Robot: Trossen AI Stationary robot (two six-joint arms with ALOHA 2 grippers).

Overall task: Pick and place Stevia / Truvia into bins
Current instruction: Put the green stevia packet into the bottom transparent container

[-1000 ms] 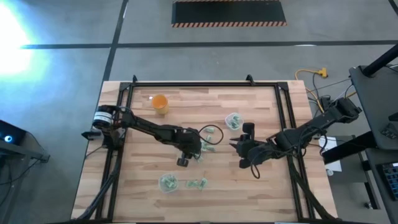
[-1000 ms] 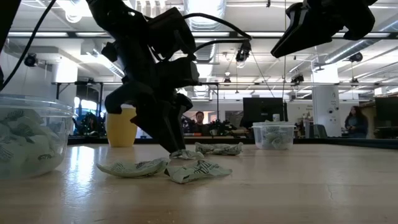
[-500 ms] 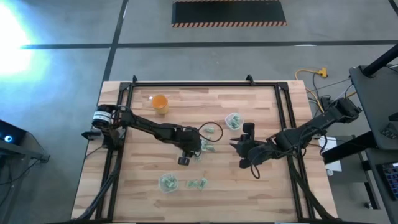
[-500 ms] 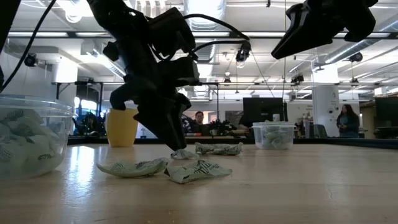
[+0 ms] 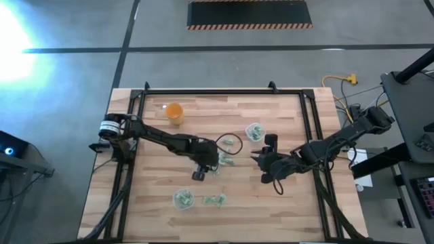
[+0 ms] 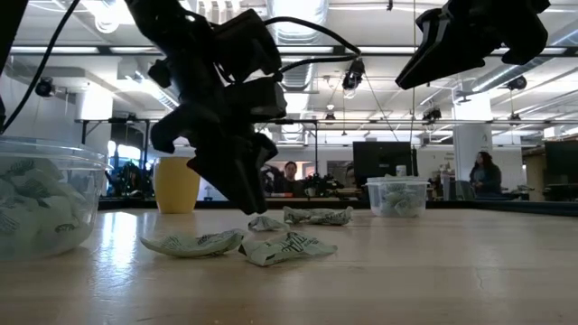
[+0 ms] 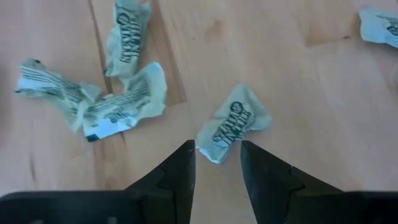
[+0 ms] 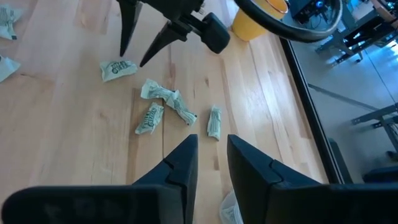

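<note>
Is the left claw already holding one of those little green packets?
No. In its wrist view the left gripper is open, its fingers either side of a crumpled packet that lies on the table.

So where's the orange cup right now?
In the high view the orange cup stands at the table's far left, beyond the left arm and well apart from the loose sachets mid-table.

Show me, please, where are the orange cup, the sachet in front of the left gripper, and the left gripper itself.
orange cup [image 5: 175, 112]: high view, its open top.
sachet [image 7: 234, 122]: left wrist view, its printed middle.
left gripper [image 7: 217, 157]: left wrist view, midway between its fingertips.
</note>
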